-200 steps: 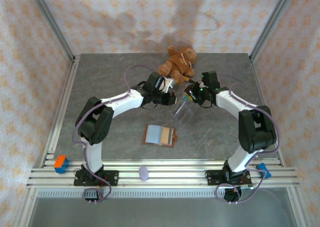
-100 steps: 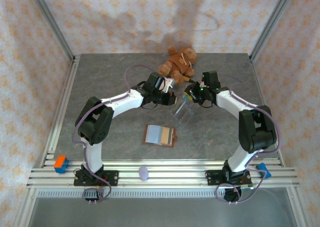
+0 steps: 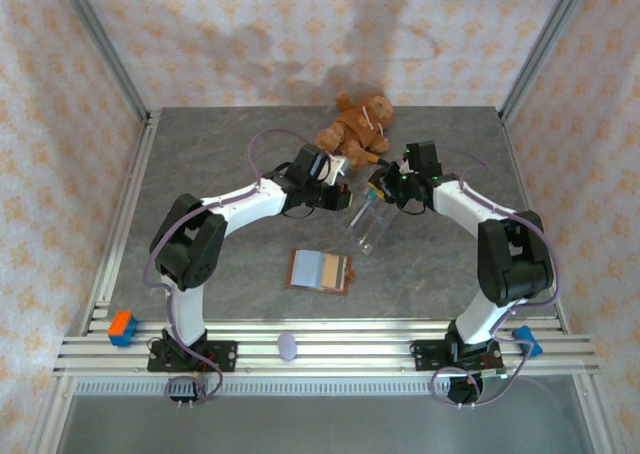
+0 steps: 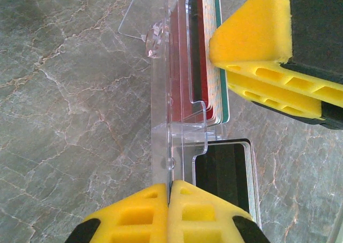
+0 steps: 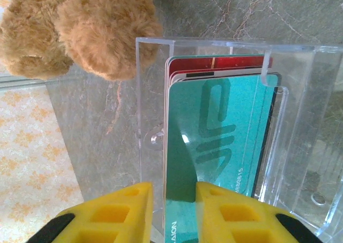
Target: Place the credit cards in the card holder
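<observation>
Left wrist: L claw (image 4: 169, 194) tight on holder (image 4: 161, 82)

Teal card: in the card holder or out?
In, at least mostly: the teal card lies within the clear card holder, against the other cards; whether fully seated, cannot tell.

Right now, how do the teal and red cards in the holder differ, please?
The teal card is frontmost, its lettered face showing; the red card sits at the back, showing just its top strip. The teal card runs down between the fingers of the right gripper; the red card's lower part is hidden. Both sit in the clear card holder.
</observation>
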`<state>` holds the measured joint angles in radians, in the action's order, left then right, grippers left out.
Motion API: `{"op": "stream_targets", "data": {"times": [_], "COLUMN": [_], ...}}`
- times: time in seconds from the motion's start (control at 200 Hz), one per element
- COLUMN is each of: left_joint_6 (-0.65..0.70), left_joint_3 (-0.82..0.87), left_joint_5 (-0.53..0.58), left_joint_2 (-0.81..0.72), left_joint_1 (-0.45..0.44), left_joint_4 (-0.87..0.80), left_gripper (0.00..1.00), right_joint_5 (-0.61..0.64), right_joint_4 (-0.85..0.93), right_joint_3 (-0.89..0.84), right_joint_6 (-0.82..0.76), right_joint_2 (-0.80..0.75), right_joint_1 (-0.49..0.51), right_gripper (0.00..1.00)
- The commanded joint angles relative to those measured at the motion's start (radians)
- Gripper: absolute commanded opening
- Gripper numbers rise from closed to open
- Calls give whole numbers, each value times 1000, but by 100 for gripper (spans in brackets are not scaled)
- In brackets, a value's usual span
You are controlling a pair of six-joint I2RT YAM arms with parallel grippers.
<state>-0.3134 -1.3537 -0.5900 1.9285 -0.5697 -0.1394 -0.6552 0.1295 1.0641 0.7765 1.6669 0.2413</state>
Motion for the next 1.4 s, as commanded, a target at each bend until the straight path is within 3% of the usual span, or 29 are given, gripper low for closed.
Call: {"op": "stream_targets", "data": {"times": [0.0, 0.21, 0.481, 0.751, 1.076, 1.392], "left_joint_6": [17, 20, 26, 4, -18, -27], "left_joint_3": [-6, -10, -12, 5, 18, 24], "left_joint_5": [19, 22, 34, 96, 124, 120], "left_joint_2": [-14, -11, -11, -14, -14, -14], "left_joint_1": [-17, -23, -24, -23, -23, -22], "left_joint_4": [-49, -52, -60, -52, -33, -24], "left_gripper": [0, 0, 0, 0, 0, 0], "right_joint_5": [-13, -15, -10, 34, 76, 105], "right_joint_4": [-37, -27, 21, 207, 283, 348], "right_joint_3": [26, 22, 36, 66, 20, 60], "right_joint_6": [-3, -6, -20, -100, -147, -171], "right_joint_2": [-26, -21, -42, -56, -56, -16], "right_joint_1": [-2, -4, -5, -6, -15, -14], "right_gripper": [25, 13, 12, 7, 7, 16]}}
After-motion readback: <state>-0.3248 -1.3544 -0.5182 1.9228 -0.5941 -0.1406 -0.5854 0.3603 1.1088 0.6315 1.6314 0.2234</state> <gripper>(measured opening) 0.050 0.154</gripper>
